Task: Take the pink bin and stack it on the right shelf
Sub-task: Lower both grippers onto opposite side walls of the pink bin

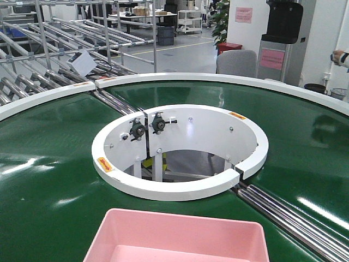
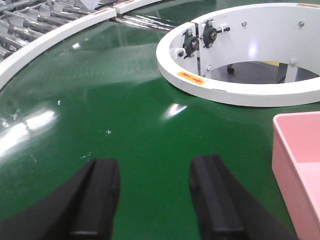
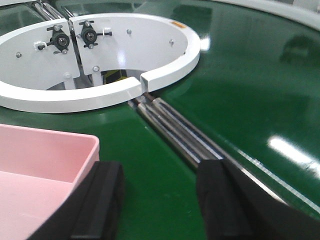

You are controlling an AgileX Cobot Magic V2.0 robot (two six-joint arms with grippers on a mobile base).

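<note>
The pink bin [image 1: 180,236] rests on the green curved conveyor at the bottom middle of the front view, its inside showing nothing. In the left wrist view the pink bin [image 2: 299,165] lies to the right of my left gripper [image 2: 155,170], which is open over bare belt and apart from the bin. In the right wrist view the pink bin [image 3: 40,170] fills the lower left; my right gripper [image 3: 160,175] is open, its left finger just beside the bin's right wall, with only belt between the fingers. The right shelf is out of view.
A white ring guard [image 1: 180,150] surrounds the conveyor's central opening just beyond the bin. Steel rollers [image 3: 180,130] cross the belt on the right. A white outer rim [image 1: 49,95] bounds the belt; roller racks [image 1: 54,49] stand at the back left.
</note>
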